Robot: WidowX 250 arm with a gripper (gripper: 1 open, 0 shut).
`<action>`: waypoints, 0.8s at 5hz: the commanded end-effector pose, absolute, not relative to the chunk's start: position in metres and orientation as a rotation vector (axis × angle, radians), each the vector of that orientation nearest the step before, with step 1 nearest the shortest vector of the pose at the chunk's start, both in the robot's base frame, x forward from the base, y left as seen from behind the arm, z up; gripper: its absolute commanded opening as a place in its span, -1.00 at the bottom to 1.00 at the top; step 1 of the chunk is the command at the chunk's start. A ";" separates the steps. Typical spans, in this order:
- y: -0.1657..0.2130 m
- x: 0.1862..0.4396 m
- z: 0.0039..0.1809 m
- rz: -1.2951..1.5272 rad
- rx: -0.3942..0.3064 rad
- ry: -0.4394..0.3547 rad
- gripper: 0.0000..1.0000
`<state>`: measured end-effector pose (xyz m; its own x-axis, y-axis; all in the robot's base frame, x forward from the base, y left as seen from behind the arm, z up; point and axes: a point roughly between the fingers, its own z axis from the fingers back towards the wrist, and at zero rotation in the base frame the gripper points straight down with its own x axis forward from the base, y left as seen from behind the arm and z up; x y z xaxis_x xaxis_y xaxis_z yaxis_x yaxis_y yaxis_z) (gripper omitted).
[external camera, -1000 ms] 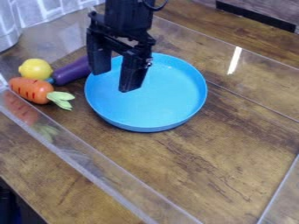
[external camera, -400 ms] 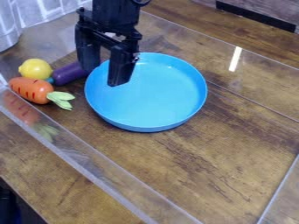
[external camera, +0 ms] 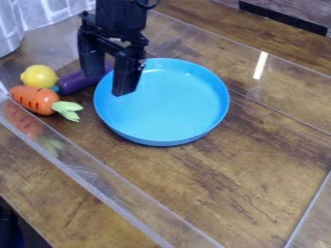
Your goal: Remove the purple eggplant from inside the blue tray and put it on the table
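The purple eggplant (external camera: 70,84) lies on the table (external camera: 246,179) just outside the left rim of the blue tray (external camera: 179,107), between the tray and a lemon. It is partly hidden behind my gripper (external camera: 105,85). The black gripper points down and is open, with nothing between its fingers. One finger (external camera: 91,68) hangs over the eggplant and the other over the tray's left edge. The tray holds nothing.
A yellow lemon (external camera: 39,76) and an orange carrot (external camera: 35,99) with green leaves lie on the table at the far left, close to the eggplant. Clear glossy panels stand on the wooden planks.
The open gripper has moved left, from above the tray's left part to above its left rim and the eggplant's end. The eggplant, lemon and carrot have not moved.
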<state>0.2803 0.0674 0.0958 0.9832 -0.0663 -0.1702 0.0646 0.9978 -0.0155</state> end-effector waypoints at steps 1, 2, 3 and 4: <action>0.079 0.288 0.108 -0.052 0.007 0.115 1.00; 0.082 0.289 0.107 -0.048 0.004 0.113 1.00; 0.085 0.290 0.106 -0.045 0.002 0.110 1.00; 0.088 0.291 0.105 -0.041 0.001 0.106 1.00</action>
